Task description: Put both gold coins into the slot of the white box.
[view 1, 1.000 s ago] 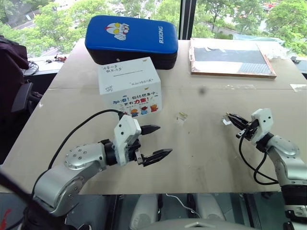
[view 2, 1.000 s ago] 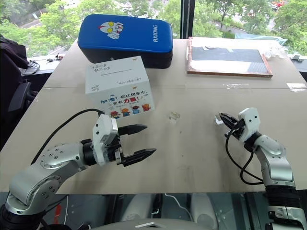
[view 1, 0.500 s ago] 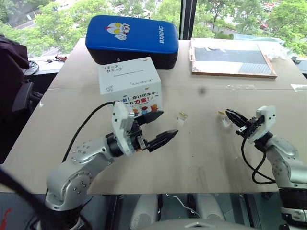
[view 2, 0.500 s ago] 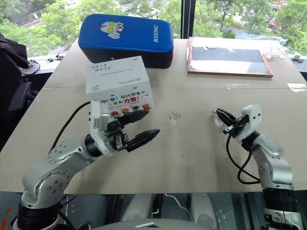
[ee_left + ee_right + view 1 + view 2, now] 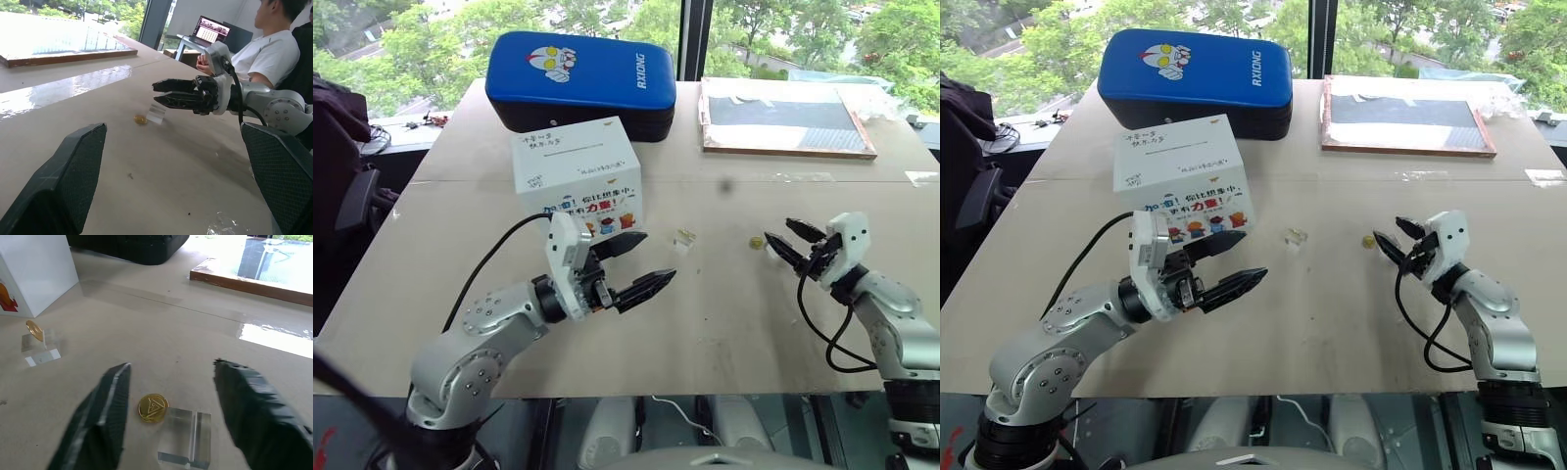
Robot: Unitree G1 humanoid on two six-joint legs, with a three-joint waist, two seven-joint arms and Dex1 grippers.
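Right wrist view is showing one gold coin (image 5: 153, 408) lying flat on the counter (image 5: 146, 328), touching a clear holder (image 5: 185, 437), between the right gripper (image 5: 171, 426) whose jaws are standing wide and holding nothing. A second gold coin (image 5: 33, 330) is standing upright in another clear holder (image 5: 40, 346) near the white box (image 5: 578, 176). The slot (image 5: 575, 148) is facing up on the box top. The left gripper (image 5: 631, 266) is hovering beside the box, jaws spread wide and carrying nothing.

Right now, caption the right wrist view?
Open right gripper over a fallen gold coin beside its clear holder.
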